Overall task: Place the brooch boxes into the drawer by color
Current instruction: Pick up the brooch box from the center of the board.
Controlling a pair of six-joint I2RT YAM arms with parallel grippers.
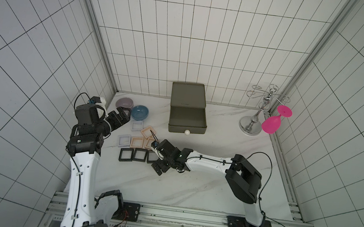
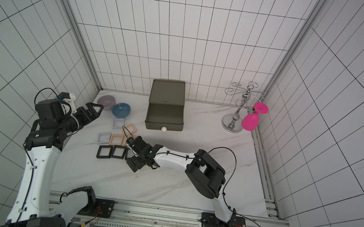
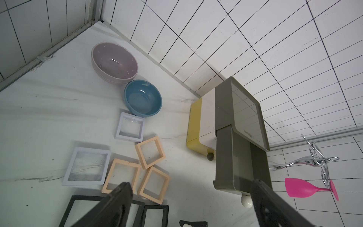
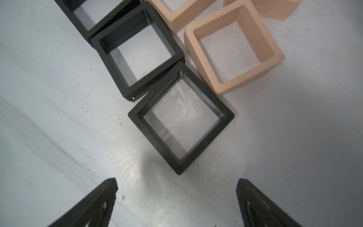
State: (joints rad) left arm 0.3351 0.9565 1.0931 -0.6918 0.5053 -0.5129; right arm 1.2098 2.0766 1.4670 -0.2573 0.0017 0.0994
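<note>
K: Right gripper [image 4: 176, 186] sits closest to the lens. Its fingers are spread wide with nothing between them, low over the desk [image 4: 59, 127], just short of the nearest black brooch box [image 4: 180, 118].

M: Box position?

K: Flat on the desk, end of the black row. One side touches the next black box [image 4: 137, 53], and a peach box [image 4: 233, 49] is just beside another side. No box shows in the drawer [image 1: 186, 129]. Its olive top tier is pulled out and looks empty; the white and yellow tiers are shut.

M: Other arm?

K: Left gripper [image 3: 191, 184] is also spread and empty, held up near the lilac bowl [image 1: 125, 103].

M: Handling?

K: My guess is light, with a stiff plastic rim and a thin clear window that would dent. It probably skates on the smooth desk. Pinch across two opposite rim sides, never the window. The box lies corner-on to the gripper, so the wrist likely needs a turn. The side against its neighbour leaves no room for a finger. The peach side has a narrow gap, so that pair looks better, and a sloppy close could knock the peach box.
</note>
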